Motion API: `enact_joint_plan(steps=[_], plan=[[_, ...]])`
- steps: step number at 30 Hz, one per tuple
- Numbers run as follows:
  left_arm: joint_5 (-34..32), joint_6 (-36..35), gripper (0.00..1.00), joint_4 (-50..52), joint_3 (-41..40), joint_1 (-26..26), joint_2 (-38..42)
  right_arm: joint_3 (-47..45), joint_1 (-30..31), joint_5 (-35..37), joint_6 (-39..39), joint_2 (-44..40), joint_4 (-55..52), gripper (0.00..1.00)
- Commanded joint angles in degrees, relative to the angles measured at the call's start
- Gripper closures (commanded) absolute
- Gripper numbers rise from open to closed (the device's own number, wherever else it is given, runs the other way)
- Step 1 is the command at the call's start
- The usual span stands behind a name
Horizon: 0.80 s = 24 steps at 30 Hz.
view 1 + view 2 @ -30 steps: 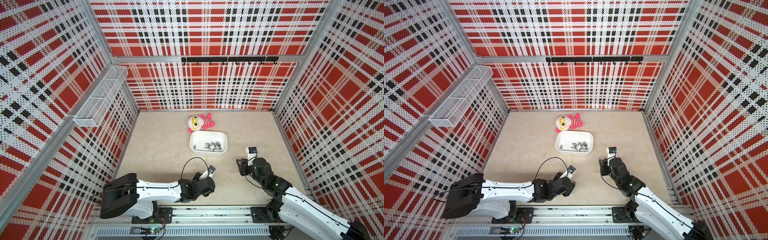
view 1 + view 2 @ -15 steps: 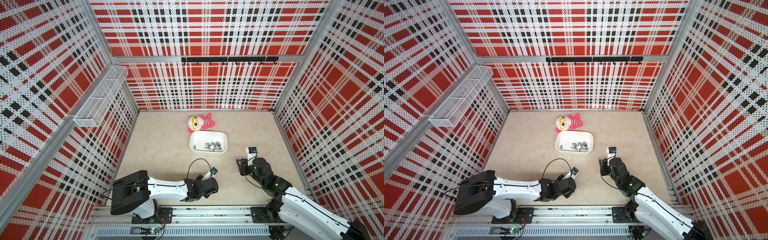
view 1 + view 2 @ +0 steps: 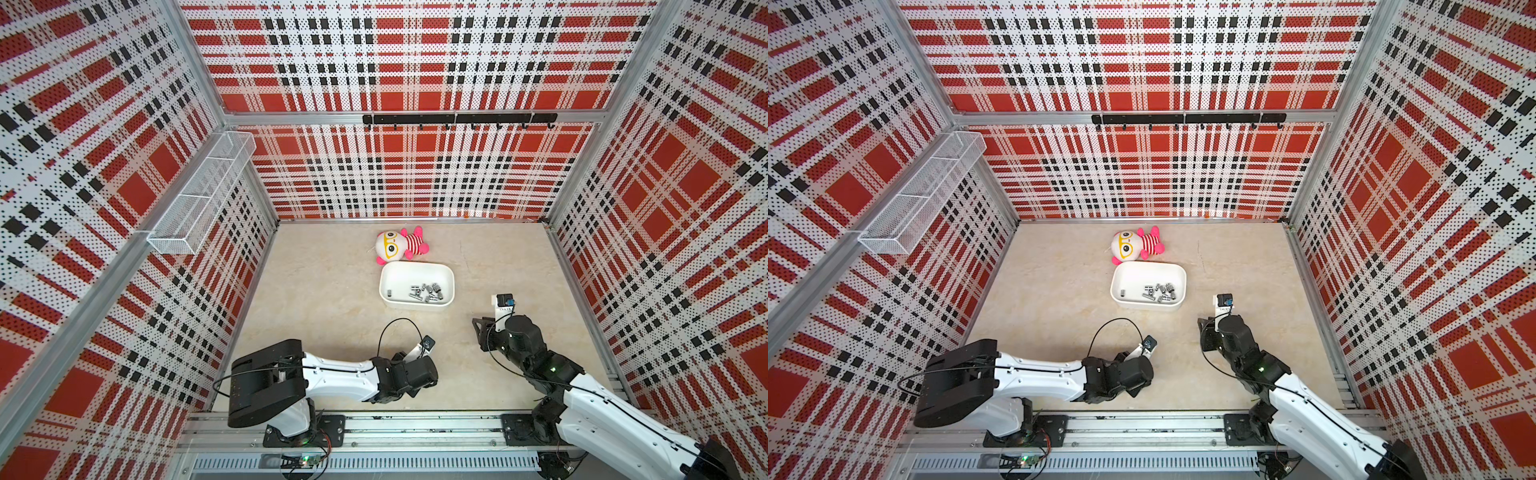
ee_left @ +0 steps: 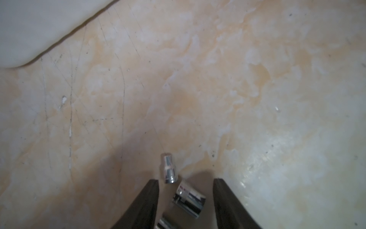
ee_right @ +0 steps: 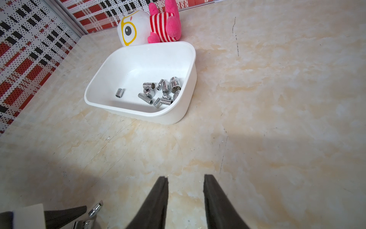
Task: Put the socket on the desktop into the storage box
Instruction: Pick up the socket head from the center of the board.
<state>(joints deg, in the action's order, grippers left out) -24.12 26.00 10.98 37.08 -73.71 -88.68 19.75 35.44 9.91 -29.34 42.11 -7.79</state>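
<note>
Risk sits with the crowding under the left gripper (image 4: 185, 181): 3 chrome sockets lie close together on the desktop (image 4: 198, 79), hidden in both top views under the arm at lower centre. Jaws stand part open, straddling the large socket (image 4: 189, 199) without touching it, so nothing is gripped. It lies askew to the fingers, so a squeeze could spin it or squirt it out; round chrome slips. Small socket (image 4: 169, 168), just beyond the fingertips, could get nudged and roll. 3rd socket (image 4: 164, 224), beside 1 finger, may foul the closing. Right gripper (image 5: 185, 177) part open, empty. Storage box (image 3: 417, 266), centre of frame, just below the plush doll (image 3: 399, 245), holds a heap of sockets (image 5: 162, 92) toward 1 end plus 1 lone socket (image 5: 118, 92). Wire basket (image 3: 199, 199), upper left, shows nothing inside.
</note>
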Motion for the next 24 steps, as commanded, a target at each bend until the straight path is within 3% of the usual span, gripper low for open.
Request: enact_joint_plan(steps=[1,11,24], plan=[[1.31,1.11,0.50,0.31,1.43,0.04,-0.94,-0.67,-0.11,0.23,0.56,0.37,1.08,0.64],[2.32,1.60,0.52,-0.88,0.45,0.37,-1.10,-0.54,-0.09,-0.19,0.54,0.35,1.20,0.64],[3.63,1.23,0.68,-1.58,0.01,0.30,-0.52,-0.57,-0.07,-0.25,0.66,0.39,1.18,0.65]])
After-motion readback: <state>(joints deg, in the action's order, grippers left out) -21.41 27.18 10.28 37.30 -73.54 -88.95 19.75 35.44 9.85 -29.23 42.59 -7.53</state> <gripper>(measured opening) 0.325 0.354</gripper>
